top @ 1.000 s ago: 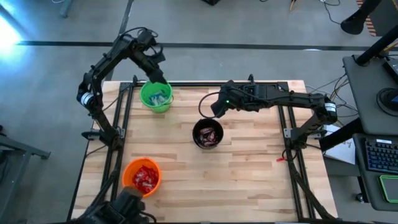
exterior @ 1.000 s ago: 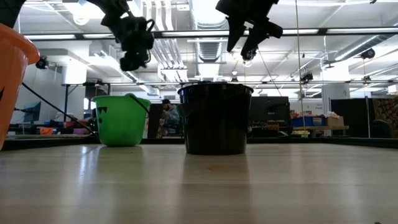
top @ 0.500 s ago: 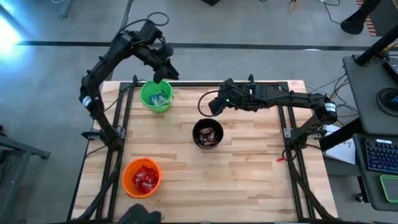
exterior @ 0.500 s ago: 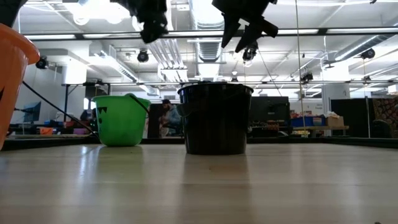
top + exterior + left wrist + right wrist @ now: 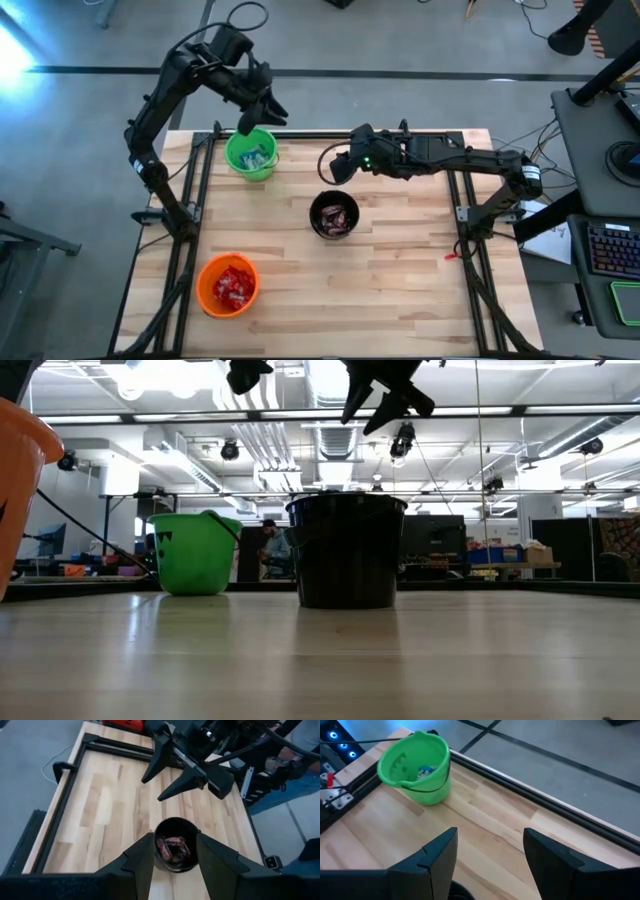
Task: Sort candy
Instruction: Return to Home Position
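Observation:
Three cups stand on the wooden table. The green cup (image 5: 250,156) at the far left holds blue-and-white candy (image 5: 423,771). The black cup (image 5: 334,216) in the middle holds dark brown candy (image 5: 171,848). The orange cup (image 5: 228,285) at the near left holds red candy (image 5: 233,288). My left gripper (image 5: 262,118) hangs high above the green cup's far right rim, open and empty, facing the black cup. My right gripper (image 5: 333,170) hovers open and empty above the table just beyond the black cup, facing the green cup (image 5: 415,767).
Black rails (image 5: 200,190) run along the table's left, right and far sides. Bare wood lies between the cups and across the table's right half. In the low view, people and desks show in the room behind the table.
My left gripper has risen from just above the green cup and swung a little toward the table's right, rolling about its own axis; its fingers stay open. My right gripper has tipped its fingers upward a little, staying in place.

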